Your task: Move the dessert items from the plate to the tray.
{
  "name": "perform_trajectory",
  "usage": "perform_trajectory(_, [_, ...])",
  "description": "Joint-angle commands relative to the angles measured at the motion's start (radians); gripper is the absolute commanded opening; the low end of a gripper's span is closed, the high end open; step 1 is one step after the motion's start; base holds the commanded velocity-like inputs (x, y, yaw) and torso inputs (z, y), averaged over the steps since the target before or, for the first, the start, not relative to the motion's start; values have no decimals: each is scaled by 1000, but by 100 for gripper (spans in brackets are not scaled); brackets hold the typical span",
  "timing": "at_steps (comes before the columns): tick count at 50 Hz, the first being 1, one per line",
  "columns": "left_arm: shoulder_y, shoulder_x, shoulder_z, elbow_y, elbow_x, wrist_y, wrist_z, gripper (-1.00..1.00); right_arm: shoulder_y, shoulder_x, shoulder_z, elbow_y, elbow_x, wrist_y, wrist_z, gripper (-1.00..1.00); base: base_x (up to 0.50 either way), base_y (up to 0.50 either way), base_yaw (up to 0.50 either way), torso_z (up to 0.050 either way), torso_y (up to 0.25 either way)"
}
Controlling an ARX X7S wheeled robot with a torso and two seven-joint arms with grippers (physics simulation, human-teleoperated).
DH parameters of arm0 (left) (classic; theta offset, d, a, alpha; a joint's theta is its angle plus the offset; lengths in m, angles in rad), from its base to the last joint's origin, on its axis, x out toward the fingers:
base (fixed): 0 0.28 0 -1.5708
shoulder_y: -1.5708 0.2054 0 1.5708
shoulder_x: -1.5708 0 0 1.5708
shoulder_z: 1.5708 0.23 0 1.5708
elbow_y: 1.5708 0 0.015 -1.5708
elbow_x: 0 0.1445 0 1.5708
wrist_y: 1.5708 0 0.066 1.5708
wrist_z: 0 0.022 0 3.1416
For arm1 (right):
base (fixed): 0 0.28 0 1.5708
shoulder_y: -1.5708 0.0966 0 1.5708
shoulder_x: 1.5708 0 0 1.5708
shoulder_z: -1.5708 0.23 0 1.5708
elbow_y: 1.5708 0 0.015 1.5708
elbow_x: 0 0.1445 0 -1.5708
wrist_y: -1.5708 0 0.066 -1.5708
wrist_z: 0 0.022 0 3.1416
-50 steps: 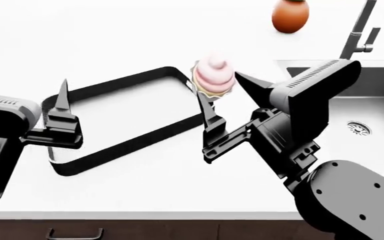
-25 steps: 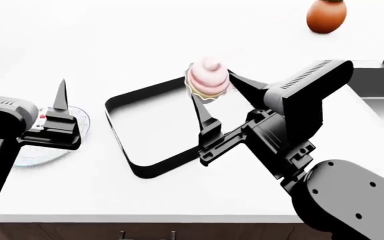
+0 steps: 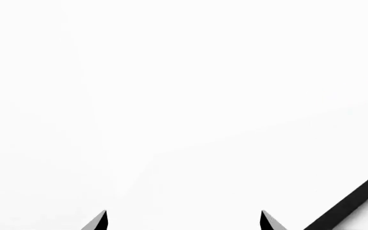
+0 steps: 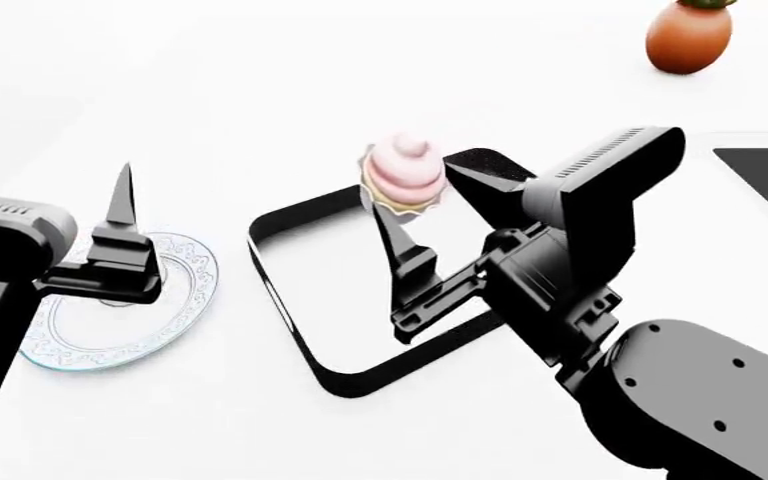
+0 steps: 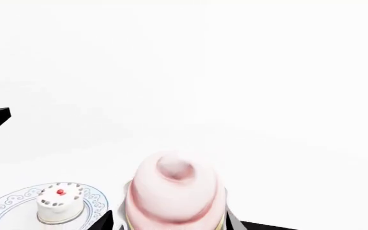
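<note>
My right gripper (image 4: pixel 418 195) pinches the cupcake (image 4: pixel 404 177), lifted over the tray's (image 4: pixel 291 300) far rim; its wrapper is mostly hidden. Left gripper (image 3: pixel 182 221), tips spread, holds nothing and partly blocks the plate (image 4: pixel 177 300). The mini cake (image 5: pixel 60 201) sits on that plate. Tray rim black, corners rounded.
</note>
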Motion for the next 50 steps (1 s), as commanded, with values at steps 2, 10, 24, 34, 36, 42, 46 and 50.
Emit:
perform_trajectory(2, [-6, -14, 0, -1, -21, -1, -11, 100, 42, -16, 38, 39, 98, 60, 39, -100, 0, 0, 0, 0, 0])
perform_trajectory(10, [-34, -18, 21, -11, -32, -10, -21, 100, 80, -17, 23, 60, 64, 67, 34, -100, 354, 1, 0, 0, 0])
perform_trajectory(24, [-80, -45, 38, -34, -118, -68, -48, 100, 162, -7, 29, 77, 165, 158, 84, -100, 36, 0, 0, 1, 1])
perform_trajectory(34, [-376, -78, 128, -413, -292, -179, 81, 100, 283, -39, -11, 221, 122, 186, 20, -100, 0, 0, 0, 0, 0])
perform_trajectory(36, [-450, -85, 196, -500, -244, -187, 148, 100, 294, -49, -19, 245, 111, 182, 6, -100, 0, 0, 0, 0, 0])
perform_trajectory(42, [-683, -64, 462, -753, -12, -147, 350, 100, 312, -82, 8, 314, 132, 161, -3, -100, 0, 0, 0, 0, 0])
perform_trajectory(46, [-784, -23, 614, -887, 116, -104, 441, 100, 320, -87, 19, 334, 152, 166, 2, -100, 0, 0, 0, 0, 0])
perform_trajectory(50, [-852, 19, 722, -1006, 209, -63, 502, 100, 331, -87, 16, 339, 160, 177, 2, -100, 0, 0, 0, 0, 3])
